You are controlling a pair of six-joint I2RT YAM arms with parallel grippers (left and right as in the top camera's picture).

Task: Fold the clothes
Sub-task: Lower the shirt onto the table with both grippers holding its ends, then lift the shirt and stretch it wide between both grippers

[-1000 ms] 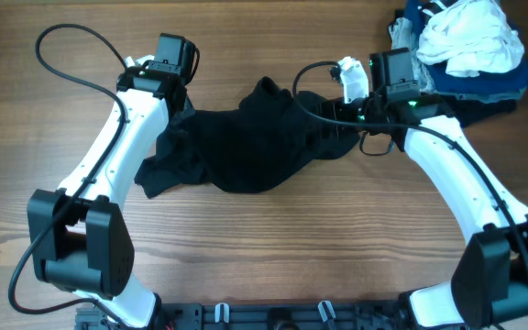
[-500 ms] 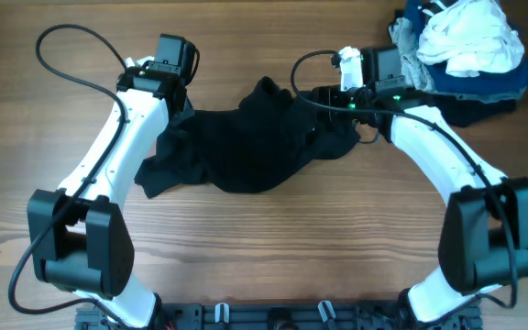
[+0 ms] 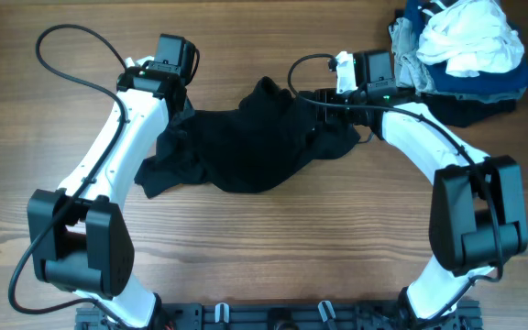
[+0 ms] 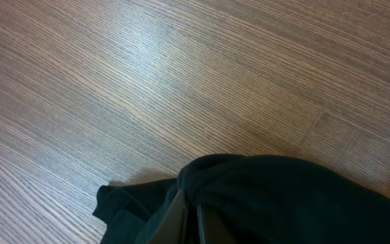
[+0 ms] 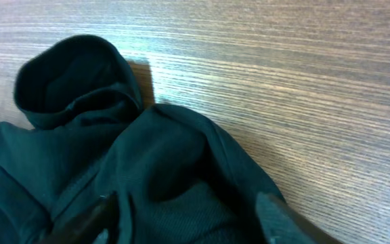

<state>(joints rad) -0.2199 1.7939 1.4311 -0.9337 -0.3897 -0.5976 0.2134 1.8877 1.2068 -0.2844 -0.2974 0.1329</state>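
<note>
Wood-grain table [image 3: 246, 247], with the black garment [image 3: 246, 147] lying crumpled mid-table between the arms, nowhere near flat. Looks like the left gripper [image 4: 189, 220] is pinched shut on a hem at the cloth's upper-left edge. The right gripper [image 5: 185, 210] is partly open and closing over the right-hand bunch. I'd have the right one grab a real edge — not a thick wad — then pull both apart to flatten it.

Your left arm [image 3: 117, 137] and right arm [image 3: 434, 151] wear white shells over black joints and bases. A black cable [image 3: 62, 69] loops from the left, and the right tool's [image 5: 185, 200] fingers [image 5: 90, 220] are dark grey.
</note>
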